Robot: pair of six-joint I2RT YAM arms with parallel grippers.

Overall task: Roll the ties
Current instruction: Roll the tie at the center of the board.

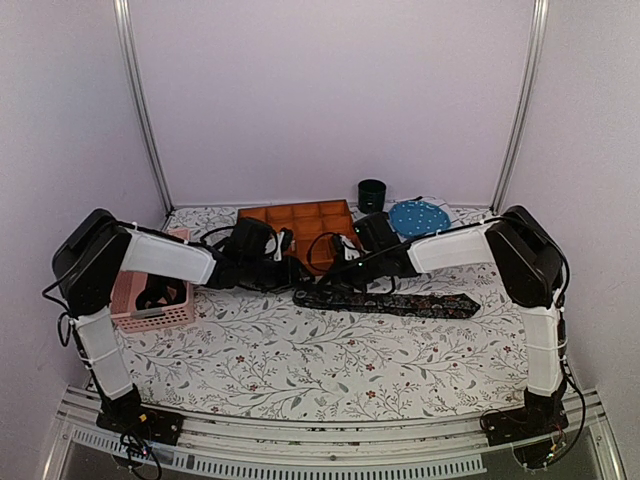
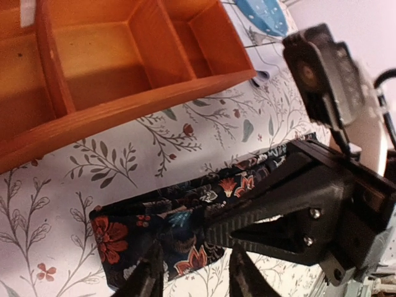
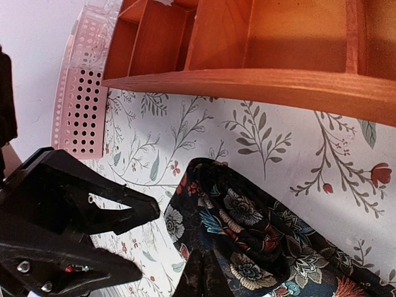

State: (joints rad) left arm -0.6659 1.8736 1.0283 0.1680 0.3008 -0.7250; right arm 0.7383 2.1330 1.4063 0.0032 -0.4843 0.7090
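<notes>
Right tool (image 3: 201, 273) pinches tie (image 1: 400, 300) end beside orange tray (image 1: 262, 214); left tool (image 2: 195, 263) partly open; pink basket (image 1: 150, 318) holds dark item (image 1: 162, 294).

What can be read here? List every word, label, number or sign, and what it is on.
None: no readable word, number or sign in any view.
The tie, tablecloth and blue plate bear only patterns; the wooden tray and pink basket are unmarked.

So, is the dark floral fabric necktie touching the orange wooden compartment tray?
Apart. The right wrist view shows a strip of bare tablecloth between the necktie and the tray.
</notes>
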